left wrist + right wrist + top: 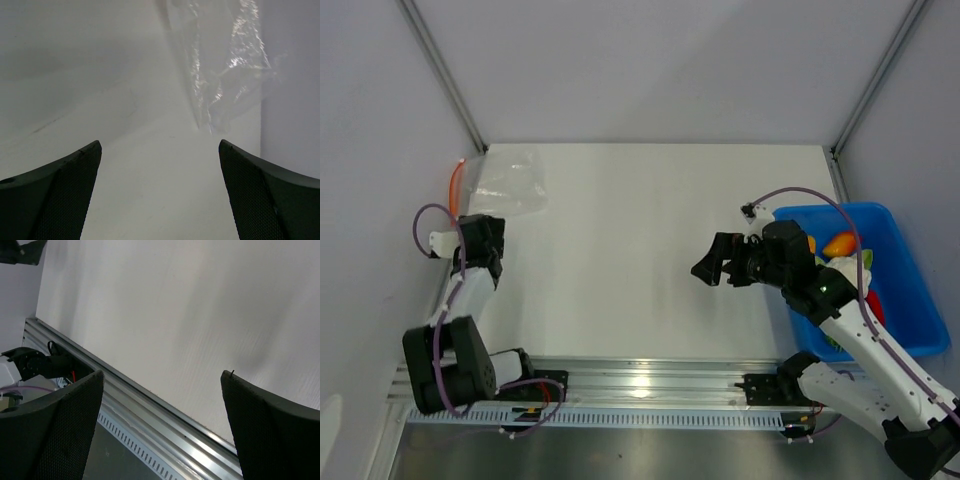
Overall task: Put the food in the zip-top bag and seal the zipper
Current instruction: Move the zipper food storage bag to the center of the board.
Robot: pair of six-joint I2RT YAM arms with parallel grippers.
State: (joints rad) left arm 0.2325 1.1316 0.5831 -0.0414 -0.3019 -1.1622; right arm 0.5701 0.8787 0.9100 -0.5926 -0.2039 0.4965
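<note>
Both claws are spread wide and hold nothing. In the top view the left claw (pixel 480 228) sits at the left edge of the frame, pointing toward the upper left corner, where the bag (pixel 506 180) lies on the worktop (pixel 640 220) close to the side wall. The zipper (pixel 455 182) shows as an orange strip along the bag's left edge, next to the wall. In the left wrist view the left claw (pixel 159 146) has its two dark fingers (pixel 60 195) far apart at the bottom of the frame. The crinkly bag (pixel 225 65) is in the upper right, ahead of the tips and not touching them; only bare worktop lies between the fingers.

The right claw (pixel 712 262) is right of centre in the top view, aimed left, just left of the blue bin (pixel 910 300). It does not touch the worktop. In the right wrist view the right claw (pixel 162 375) is likewise wide apart, with only white worktop and the metal rail (pixel 150 405) seen between its fingers.

The food (pixel 838 243) is in the bin at the right of the frame: an orange-yellow piece shows near the top, and red and green bits are partly hidden behind the right arm.
</note>
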